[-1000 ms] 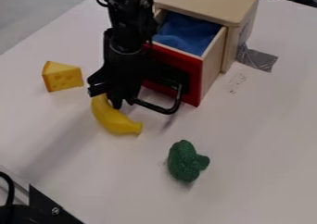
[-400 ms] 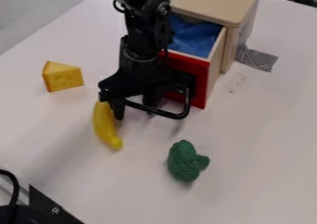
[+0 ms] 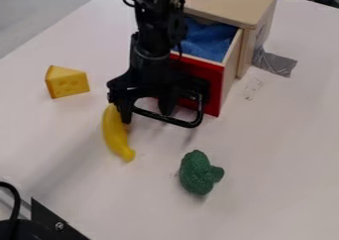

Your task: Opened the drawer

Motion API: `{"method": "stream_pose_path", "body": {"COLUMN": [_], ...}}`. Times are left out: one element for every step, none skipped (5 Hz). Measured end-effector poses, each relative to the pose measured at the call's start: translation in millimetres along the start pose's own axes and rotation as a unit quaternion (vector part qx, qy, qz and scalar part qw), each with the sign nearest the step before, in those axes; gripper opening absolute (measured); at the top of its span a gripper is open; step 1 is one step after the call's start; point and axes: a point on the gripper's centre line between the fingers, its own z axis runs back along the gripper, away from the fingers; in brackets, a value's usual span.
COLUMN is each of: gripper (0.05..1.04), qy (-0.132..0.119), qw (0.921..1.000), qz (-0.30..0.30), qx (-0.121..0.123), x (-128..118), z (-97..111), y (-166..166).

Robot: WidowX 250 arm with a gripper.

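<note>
My gripper (image 3: 146, 111) hangs in front of the drawer, left of centre, with its fingers apart. The drawer (image 3: 215, 90) has a red front and light wooden sides, stands partly out of its wooden box (image 3: 228, 3) and holds blue cloth (image 3: 205, 40). A black loop handle (image 3: 179, 121) juts from the drawer front, just right of the fingertips. The arm and gripper cover the left part of the red front. Whether a finger touches the handle, I cannot tell.
A yellow banana (image 3: 116, 135) lies by the left fingertip. The cheese wedge (image 3: 67, 82) is farther left, and green broccoli (image 3: 198, 173) lies toward the front. Grey tape (image 3: 275, 63) sticks to the white table (image 3: 285, 150) beside the box.
My gripper has shifted to the right. The drawer front sits slightly farther right, and the banana has turned, its lower end swinging left.
</note>
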Motion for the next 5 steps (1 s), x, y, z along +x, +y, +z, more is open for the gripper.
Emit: {"method": "stream_pose_path", "body": {"gripper": [0.999,0.997,0.998,0.998,0.998], "qy": [-0.005,-0.005,-0.009,-0.013,-0.011], "qw": [0.9999,0.9987,0.9945,0.9807,0.9585], "qz": [-0.012,-0.045,-0.098,-0.190,-0.281], "qx": [-0.006,-0.023,-0.037,-0.046,-0.046], "x": [7,13,17,-2,-21], "z": [19,45,73,101,115], "y": [-3,-9,-14,-23,-26]}}
